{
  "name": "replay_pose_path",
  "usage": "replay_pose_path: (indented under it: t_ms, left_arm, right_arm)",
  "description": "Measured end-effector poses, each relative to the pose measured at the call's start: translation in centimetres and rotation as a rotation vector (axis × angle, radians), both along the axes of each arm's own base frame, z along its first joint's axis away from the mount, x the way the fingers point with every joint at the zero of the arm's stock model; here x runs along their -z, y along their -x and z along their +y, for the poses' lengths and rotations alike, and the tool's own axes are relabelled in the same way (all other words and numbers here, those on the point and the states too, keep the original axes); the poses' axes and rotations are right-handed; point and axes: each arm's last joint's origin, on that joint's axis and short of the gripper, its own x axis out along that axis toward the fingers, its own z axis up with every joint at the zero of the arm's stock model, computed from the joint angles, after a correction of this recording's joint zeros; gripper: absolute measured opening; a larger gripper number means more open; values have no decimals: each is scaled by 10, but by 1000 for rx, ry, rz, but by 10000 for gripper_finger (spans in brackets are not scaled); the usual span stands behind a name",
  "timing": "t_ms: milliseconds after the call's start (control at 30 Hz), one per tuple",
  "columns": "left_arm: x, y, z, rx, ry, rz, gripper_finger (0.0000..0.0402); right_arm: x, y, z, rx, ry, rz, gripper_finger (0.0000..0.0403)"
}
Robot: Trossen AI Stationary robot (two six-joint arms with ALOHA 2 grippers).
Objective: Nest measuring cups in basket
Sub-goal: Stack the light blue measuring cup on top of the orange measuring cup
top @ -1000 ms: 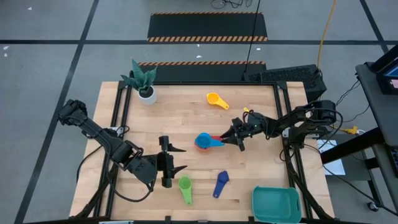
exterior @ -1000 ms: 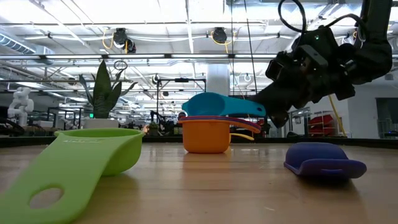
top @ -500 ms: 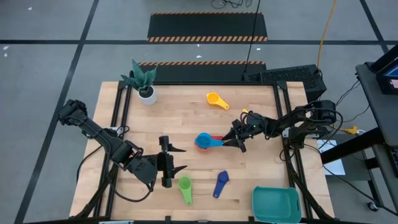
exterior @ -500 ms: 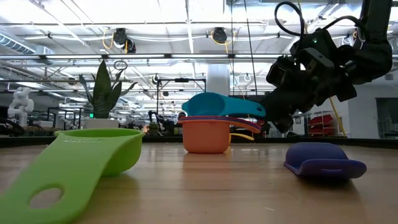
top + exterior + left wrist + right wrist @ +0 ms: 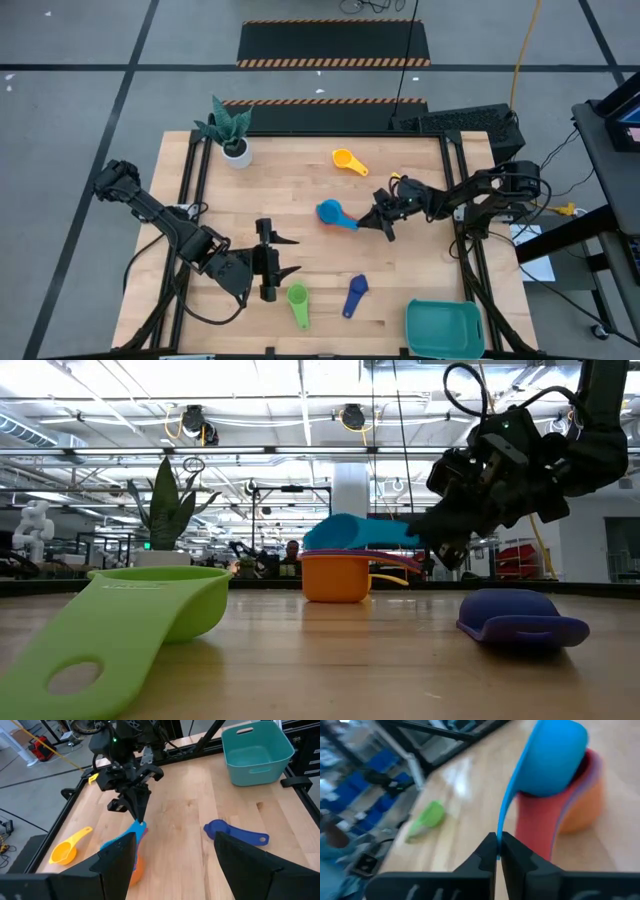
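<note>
Measuring cups are being gathered into a stack near the middle of the table, and the right gripper [image 5: 385, 220] is now pinching the handle of the top light blue cup [image 5: 330, 211], its fingers having snapped together from about half open a second ago. In the low view that blue cup [image 5: 350, 532] is still resting on the pile above the orange cup [image 5: 335, 578], and from above the stack is sitting slightly farther from the green cup [image 5: 298, 304] than before. The right wrist view is showing the closed fingertips [image 5: 496, 851] clamped on the thin blue handle, with a red cup [image 5: 540, 827] and the orange one nested beneath. The left gripper [image 5: 265, 261] is waiting part open and empty beside the green cup, unchanged. The yellow cup [image 5: 348, 160] and dark blue cup [image 5: 354, 295] are lying loose on the wood, and the basket [image 5: 444, 328] is sitting empty at the table's near right corner. Judging by this, the top cup is being adjusted on the stack, not yet carried toward the basket.
</note>
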Motion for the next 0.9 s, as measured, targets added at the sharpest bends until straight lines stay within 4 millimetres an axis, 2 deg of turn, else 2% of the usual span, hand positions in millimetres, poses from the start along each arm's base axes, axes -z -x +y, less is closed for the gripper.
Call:
replay_pose_path:
  t_ms: [167,767,900]
  left_arm:
    - [0,0,0,0,1,0,271]
    - [0,0,0,-2,5,-2,271]
    - [0,0,0,-2,5,-2,271]
  right_arm:
    - [-7,-2,1,-36,-12,-75,3]
    - [-3,-3,7,19,-32,-21,1]
    - [-1,-2,6,50,-41,13,16]
